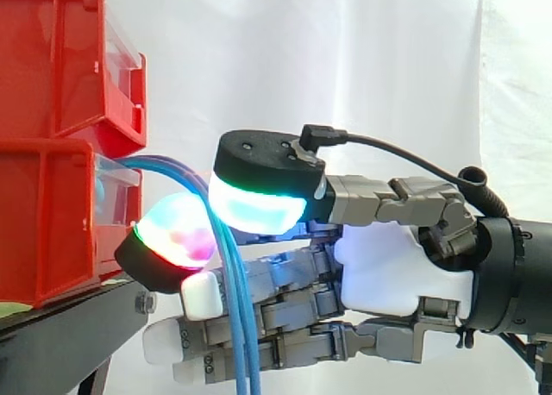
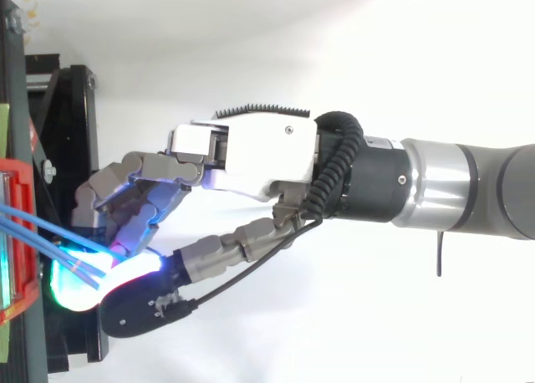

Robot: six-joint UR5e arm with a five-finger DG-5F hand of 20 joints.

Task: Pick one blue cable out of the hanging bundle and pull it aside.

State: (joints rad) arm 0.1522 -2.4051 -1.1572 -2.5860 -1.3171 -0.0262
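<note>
Cables first, since they decide everything here. The blue cables (image 1: 231, 274) come out of the front of the lower red bin (image 1: 47, 222), arch over the front edge of the black stand (image 1: 60, 326) and hang straight down past it. On my screen they look thin, light and floppy with a smooth jacket. I'd expect them to slip through a lazy pinch and drag their neighbours along, because lower down the strands run right against each other. Probably not fragile, but I can't see how the bin end is fixed, so a hard sideways yank seems risky.

The robot hand (image 1: 388, 266) reaches in from the right with its fingers curled. The thumb pad (image 1: 259, 207), glowing cyan and green, sits on the outer side of the strands, and a finger pad (image 1: 177, 233), glowing red and magenta, sits on the bin side. The cables pass between them just under the arch. From above, the two pads look closed together on the strands, so I read it as a narrow pinch holding cable. I can't tell how many strands are inside it.

For the grip spot, I'd stay high near the bin, where the top view shows the strands fanned apart. One strand should be easier to separate there than in the bunched part below.
</note>
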